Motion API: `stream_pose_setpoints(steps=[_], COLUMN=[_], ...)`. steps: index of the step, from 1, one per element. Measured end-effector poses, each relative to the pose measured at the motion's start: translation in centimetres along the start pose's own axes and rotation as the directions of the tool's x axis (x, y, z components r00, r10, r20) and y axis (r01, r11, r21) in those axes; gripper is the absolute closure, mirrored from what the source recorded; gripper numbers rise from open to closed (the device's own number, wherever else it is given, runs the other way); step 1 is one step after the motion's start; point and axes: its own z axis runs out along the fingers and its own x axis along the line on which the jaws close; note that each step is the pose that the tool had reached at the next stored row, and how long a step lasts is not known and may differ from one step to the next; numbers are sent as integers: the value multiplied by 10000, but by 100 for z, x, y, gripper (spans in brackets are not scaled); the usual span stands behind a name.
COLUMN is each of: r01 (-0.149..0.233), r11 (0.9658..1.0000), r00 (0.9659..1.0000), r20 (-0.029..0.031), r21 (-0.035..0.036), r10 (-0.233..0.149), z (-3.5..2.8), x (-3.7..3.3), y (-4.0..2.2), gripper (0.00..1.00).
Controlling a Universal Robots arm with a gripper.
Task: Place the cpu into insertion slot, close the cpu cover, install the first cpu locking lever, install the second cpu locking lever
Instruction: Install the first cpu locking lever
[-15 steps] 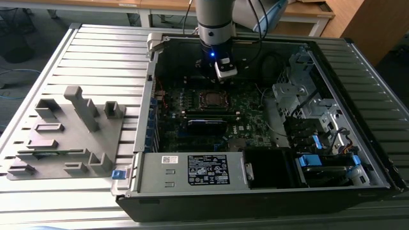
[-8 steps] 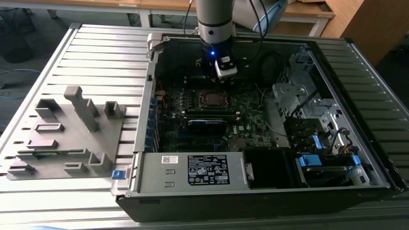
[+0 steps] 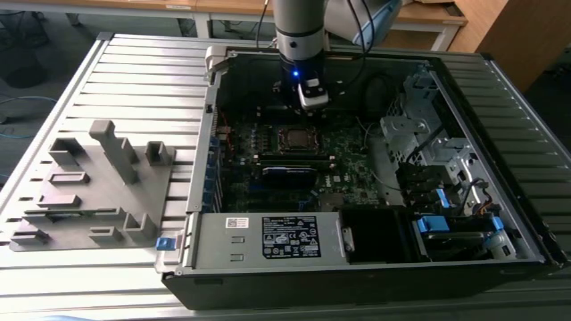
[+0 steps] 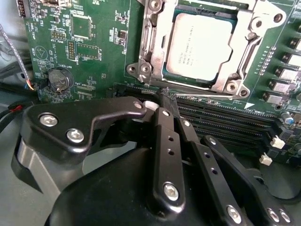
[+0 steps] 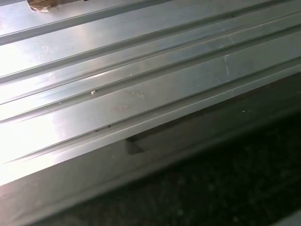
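In the second wrist view the cpu [image 4: 202, 44] lies flat in the insertion slot [image 4: 141, 70], its dull silver face showing through the window of the cpu cover [image 4: 247, 28]. The cover lies down over it. My gripper [image 4: 165, 96] hovers just beside the socket, over the edge nearest the memory slots. Its black fingers [image 4: 162, 136] are shut together with nothing seen between them. In the exterior view the gripper [image 3: 308, 103] hangs inside the open computer case, just behind the insertion slot [image 3: 295, 137].
Long black memory slots [image 4: 221, 117] run beside the socket, and a coin battery [image 4: 59, 78] sits on the green board. A grey fixture [image 3: 98, 187] stands on the slatted metal table [image 5: 141, 94]. The power supply [image 3: 267, 237] and drive cage [image 3: 428, 140] crowd the case.
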Motion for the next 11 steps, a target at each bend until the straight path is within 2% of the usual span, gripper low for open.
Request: stream_pose_setpoints(steps=[11], r01=[-78], r11=[10000], r00=[10000], r20=[5], r21=[3], r10=[78], z=[6], x=[22], y=[14], gripper=[89])
